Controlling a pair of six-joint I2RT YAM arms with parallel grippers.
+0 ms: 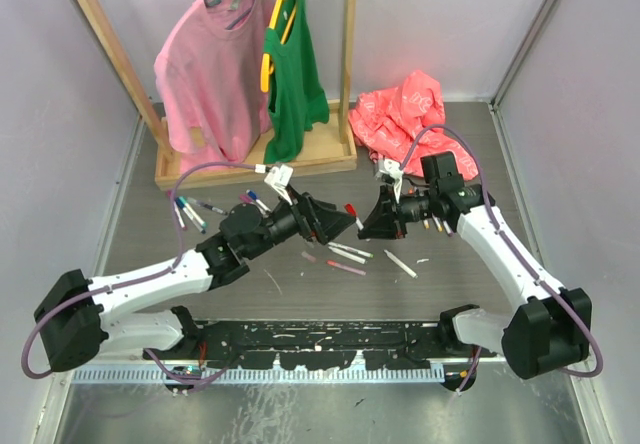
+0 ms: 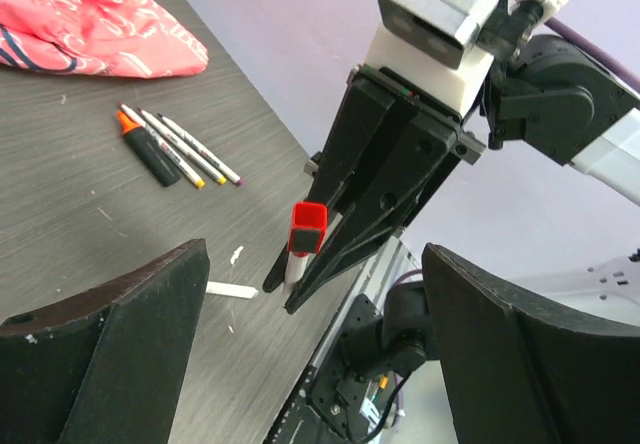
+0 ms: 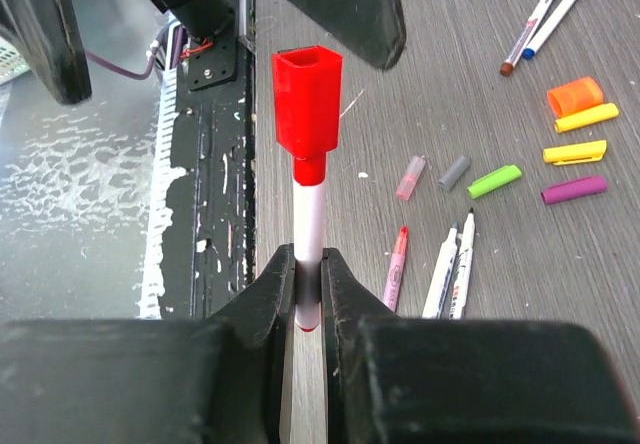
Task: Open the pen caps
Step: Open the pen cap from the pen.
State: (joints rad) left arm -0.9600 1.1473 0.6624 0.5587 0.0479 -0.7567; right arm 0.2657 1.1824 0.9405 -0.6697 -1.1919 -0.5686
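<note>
My right gripper (image 3: 308,286) is shut on the lower end of a white pen (image 3: 309,226), holding it off the table with its red cap (image 3: 307,102) on the far end. In the top view the cap (image 1: 351,209) sits between the two grippers. My left gripper (image 2: 315,349) is open wide, and the red cap (image 2: 308,228) lies just ahead of its fingers (image 2: 110,349), untouched. Loose pen caps lie on the table: orange (image 3: 575,95), yellow (image 3: 587,117), green (image 3: 494,180), purple (image 3: 574,189), grey (image 3: 453,172) and pink (image 3: 410,177).
Uncapped pens (image 3: 445,264) lie below the loose caps, and capped pens (image 3: 545,9) lie farther off. A black highlighter (image 2: 150,152) and three pens (image 2: 185,149) lie near a red bag (image 1: 400,114). A clothes rack (image 1: 250,159) stands at the back. More pens (image 1: 190,209) lie at the left.
</note>
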